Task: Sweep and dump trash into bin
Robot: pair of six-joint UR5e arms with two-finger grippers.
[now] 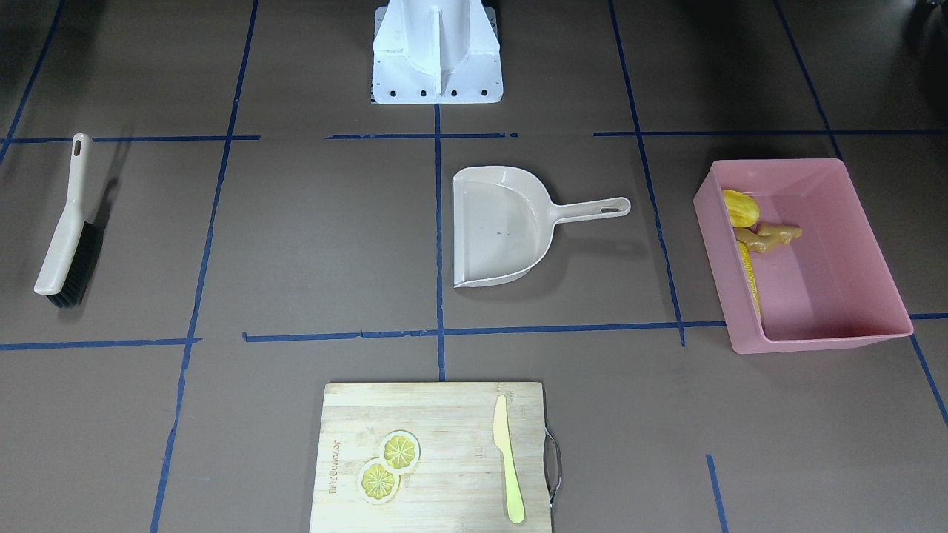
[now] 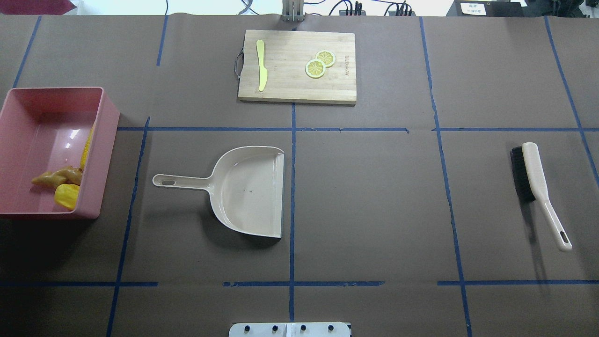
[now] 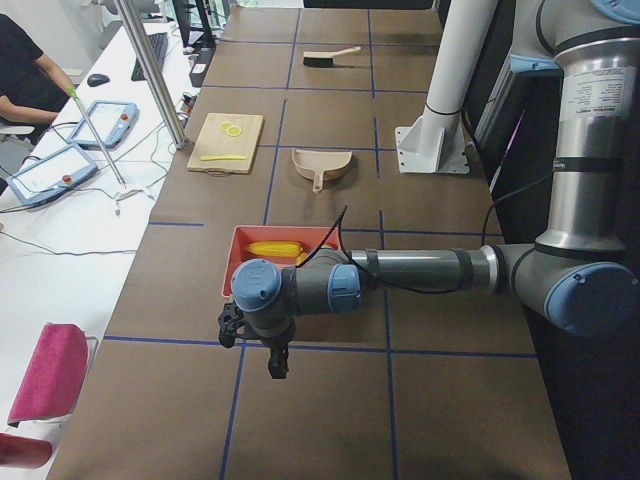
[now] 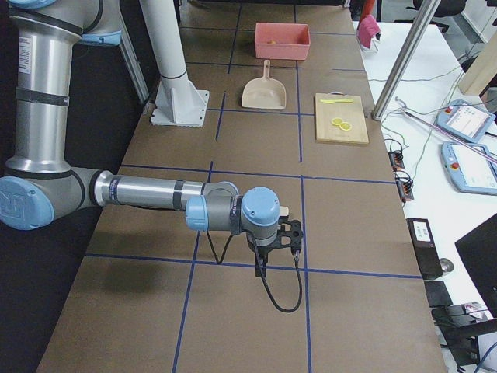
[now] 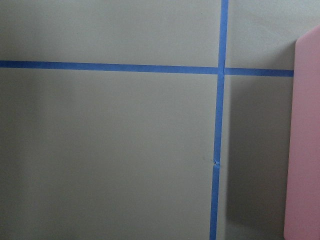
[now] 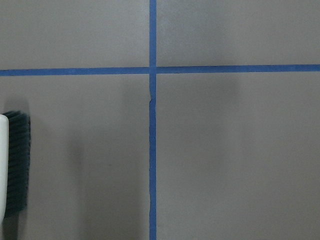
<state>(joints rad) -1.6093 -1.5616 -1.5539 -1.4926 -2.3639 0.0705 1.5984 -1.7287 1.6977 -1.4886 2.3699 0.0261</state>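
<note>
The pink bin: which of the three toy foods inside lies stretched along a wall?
The long yellow corn cob, against the bin wall facing the dustpan; the oval lump and ginger root sit bunched near one corner.

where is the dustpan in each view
Front-facing: dustpan centre, handle pointing right.
Overhead: dustpan left of centre, handle pointing left.
Exterior left: dustpan upper middle, beyond the bin.
Exterior right: dustpan top middle, before the bin.
Left wrist: absent.
Right wrist: absent.
Landmark: the bin, off its handle end.
</note>
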